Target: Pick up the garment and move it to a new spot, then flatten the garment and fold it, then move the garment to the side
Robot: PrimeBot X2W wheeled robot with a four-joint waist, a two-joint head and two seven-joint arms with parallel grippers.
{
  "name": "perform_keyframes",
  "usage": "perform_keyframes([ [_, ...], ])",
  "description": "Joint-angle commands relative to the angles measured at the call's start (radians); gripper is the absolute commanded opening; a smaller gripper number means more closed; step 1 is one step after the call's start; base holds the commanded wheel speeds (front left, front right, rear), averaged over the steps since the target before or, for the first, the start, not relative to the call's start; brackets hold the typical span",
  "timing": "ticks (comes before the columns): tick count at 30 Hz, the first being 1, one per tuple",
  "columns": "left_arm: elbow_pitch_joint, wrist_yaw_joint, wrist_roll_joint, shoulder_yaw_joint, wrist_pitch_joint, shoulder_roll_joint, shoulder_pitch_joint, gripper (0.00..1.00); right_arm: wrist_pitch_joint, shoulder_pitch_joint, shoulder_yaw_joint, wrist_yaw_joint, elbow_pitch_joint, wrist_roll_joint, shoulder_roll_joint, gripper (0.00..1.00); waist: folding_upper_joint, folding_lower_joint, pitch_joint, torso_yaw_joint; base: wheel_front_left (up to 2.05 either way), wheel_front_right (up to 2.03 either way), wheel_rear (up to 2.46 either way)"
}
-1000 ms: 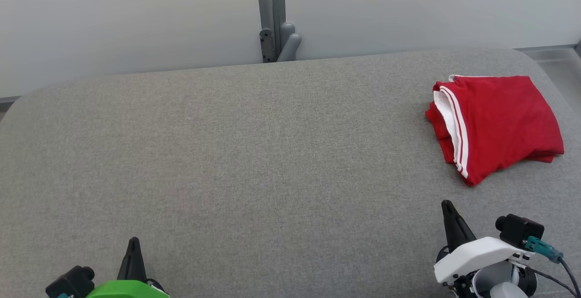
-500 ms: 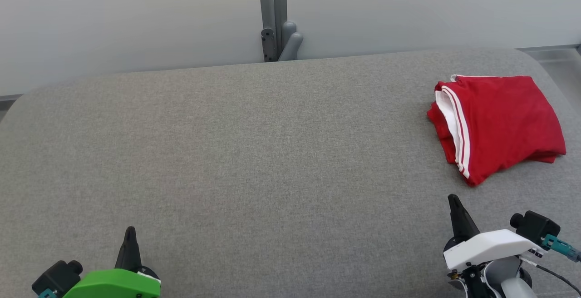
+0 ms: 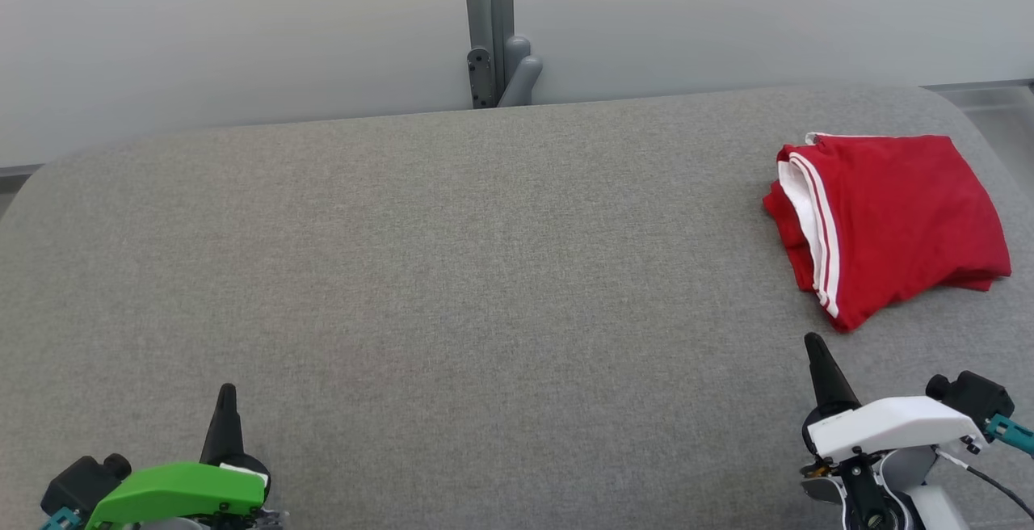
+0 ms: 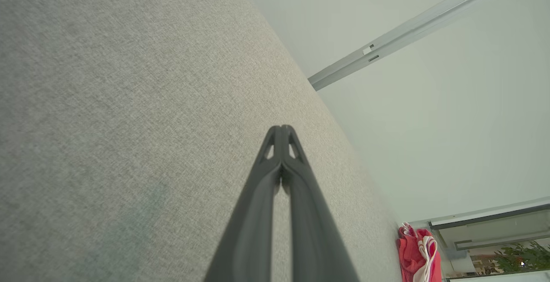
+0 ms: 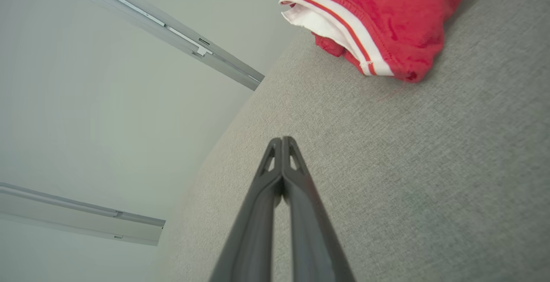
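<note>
Green-shelled left gripper (image 3: pixel 227 391), near edge, left corner: two long dark fingers pressed together tip to tip, nothing between them. A small black camera block sits at its outer side.

White-shelled right gripper (image 3: pixel 814 341), near edge, right corner: dark fingers likewise closed flat against each other, empty. A black camera block and a teal connector with a dark cable sit on its outer side. It stands near the garment's nearest corner, apart from it.

Grey woven fabric surface (image 3: pixel 485 271): wide, with rounded far corners. Plain weave lies under both grippers.

Red fabric garment (image 3: pixel 905 207): on the far right part of the surface, close to its right edge and well apart from the left gripper. It is folded into a compact, roughly rectangular bundle of several layers, slightly rumpled. A white band with thin red stripes runs along its left edge, and white lining shows beside the band where the layers gape. Its nearest corner comes to a point toward the right gripper. The right wrist view shows a line of stitching along the band. Neither gripper touches it.

Pale grey-white wall panels (image 3: pixel 242 29): beyond the far edge.

Grey metal upright post (image 3: pixel 489 13): between the panels, with a rounded grey bracket (image 3: pixel 519 77) at its foot.

Green foliage (image 4: pixel 520 258): left wrist view, far behind the garment, blurred.
</note>
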Motion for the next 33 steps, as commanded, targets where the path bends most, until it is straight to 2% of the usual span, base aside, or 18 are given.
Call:
perform_keyframes([
  [1, -0.017, -0.007, -0.034, 0.006, 0.007, 0.007, -0.027, 0.00, 0.007, -0.024, -0.007, 0.000, -0.016, 0.037, -0.005, 0.00, 0.0000, 0.0000, 0.000, 0.001, 0.00, 0.00, 0.00],
  [33, -0.053, -0.024, -0.339, 0.033, 0.094, 0.010, -0.065, 0.00, 0.086, -0.037, -0.043, 0.000, -0.051, 0.377, -0.007, 0.00, 0.0000, 0.0000, 0.005, 0.011, 0.00, 0.00, 0.00],
])
